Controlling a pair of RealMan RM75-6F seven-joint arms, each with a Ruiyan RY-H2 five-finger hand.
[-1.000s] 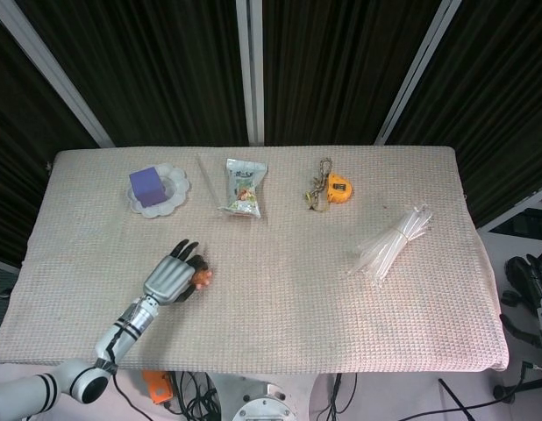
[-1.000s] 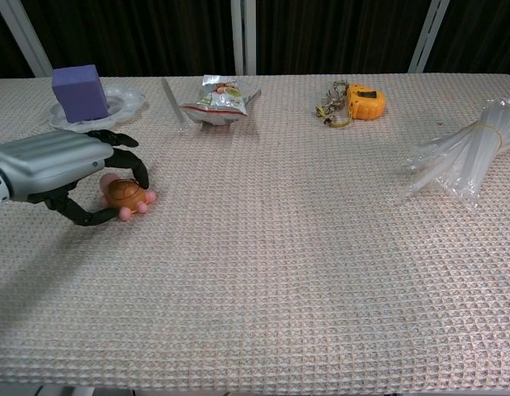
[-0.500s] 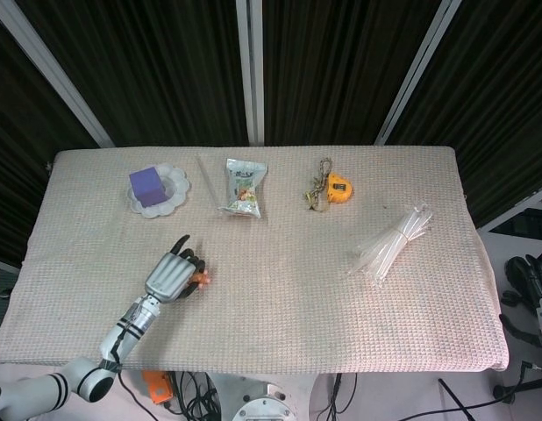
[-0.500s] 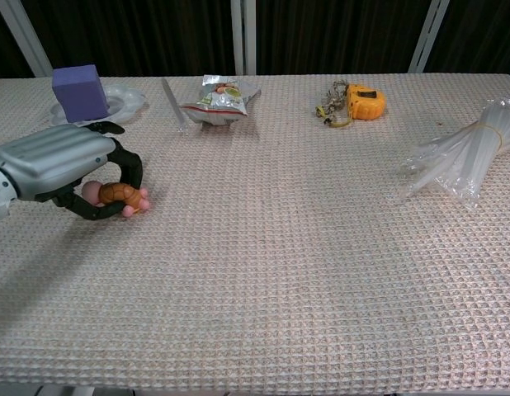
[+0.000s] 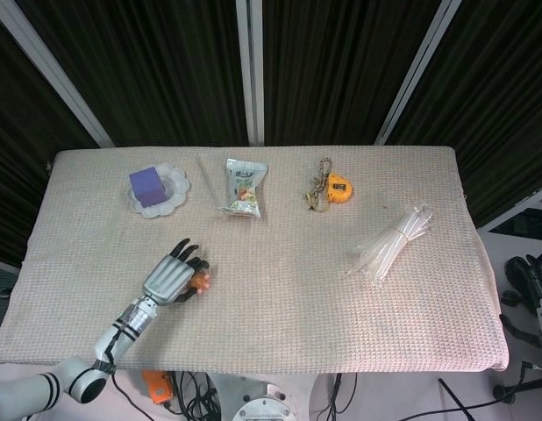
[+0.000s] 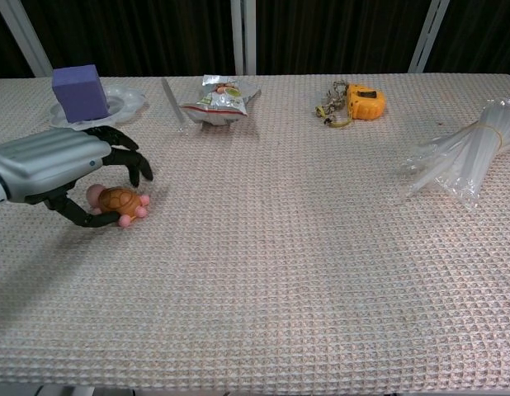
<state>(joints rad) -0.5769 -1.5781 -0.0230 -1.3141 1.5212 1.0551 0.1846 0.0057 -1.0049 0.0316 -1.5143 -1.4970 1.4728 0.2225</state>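
Chest view: my left hand (image 6: 49, 165) arches over the toy turtle (image 6: 117, 202) on the left part of the tabletop.
My fingers (image 6: 127, 157) are spread above its shell, thumb tucked against its near side, cupping rather than lifting; it rests on the tabletop.

Toy turtle (image 6: 117, 203): small, orange-brown domed shell w/ pink head & stubby pink feet. Sits belly-down, upright, on the woven desk cloth, left-centre of chest view; in head view (image 5: 201, 281) it's lower left, mostly hidden, only an orange-pink bit showing. Head end points frame-left, toward the palm of the left hand (image 6: 57, 169). Black fingers arch over the shell w/ a gap above it; thumb curls under/behind on the near side, tip at a pink foot. Firm grip vs. mere touch: can't tell.
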